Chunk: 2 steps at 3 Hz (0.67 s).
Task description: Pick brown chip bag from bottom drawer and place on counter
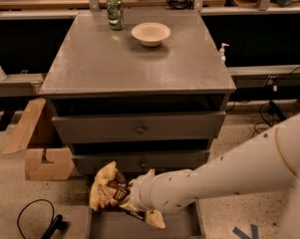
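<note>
The brown chip bag [108, 189], wrinkly with tan edges and a dark brown centre, is held above the open bottom drawer [109, 225], at its left front. My gripper [125, 197] is at the end of the white arm that comes in from the lower right; it is shut on the brown chip bag, which hides most of the fingers. The grey counter [129, 63] is the cabinet top above, well above the bag.
A green soda can [115, 13] and a white bowl [150, 33] stand at the back of the counter. Two upper drawers with brass knobs [140, 129] are closed. A cardboard box [40, 153] and a black cable [37, 222] lie on the floor at left.
</note>
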Motion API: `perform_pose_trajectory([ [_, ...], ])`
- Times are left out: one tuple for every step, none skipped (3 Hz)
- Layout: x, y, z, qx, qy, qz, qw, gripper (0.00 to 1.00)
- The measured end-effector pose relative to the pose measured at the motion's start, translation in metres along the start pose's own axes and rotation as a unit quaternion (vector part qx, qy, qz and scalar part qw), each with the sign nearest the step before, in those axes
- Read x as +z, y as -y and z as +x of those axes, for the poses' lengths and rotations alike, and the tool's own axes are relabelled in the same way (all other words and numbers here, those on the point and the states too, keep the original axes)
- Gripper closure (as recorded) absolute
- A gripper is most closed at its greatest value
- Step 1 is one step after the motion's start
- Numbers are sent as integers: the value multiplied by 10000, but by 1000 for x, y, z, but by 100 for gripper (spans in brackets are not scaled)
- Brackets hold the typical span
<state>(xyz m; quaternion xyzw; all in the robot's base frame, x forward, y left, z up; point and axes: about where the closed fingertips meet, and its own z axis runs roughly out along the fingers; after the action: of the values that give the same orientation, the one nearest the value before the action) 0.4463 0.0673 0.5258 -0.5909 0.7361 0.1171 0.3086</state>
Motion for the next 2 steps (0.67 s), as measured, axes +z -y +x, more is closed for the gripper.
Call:
perform_pose_trajectory([
  [-67, 17, -64, -259, 643, 684, 9952, 100],
  [-98, 39, -72, 24, 1109, 1192, 9867, 100],
])
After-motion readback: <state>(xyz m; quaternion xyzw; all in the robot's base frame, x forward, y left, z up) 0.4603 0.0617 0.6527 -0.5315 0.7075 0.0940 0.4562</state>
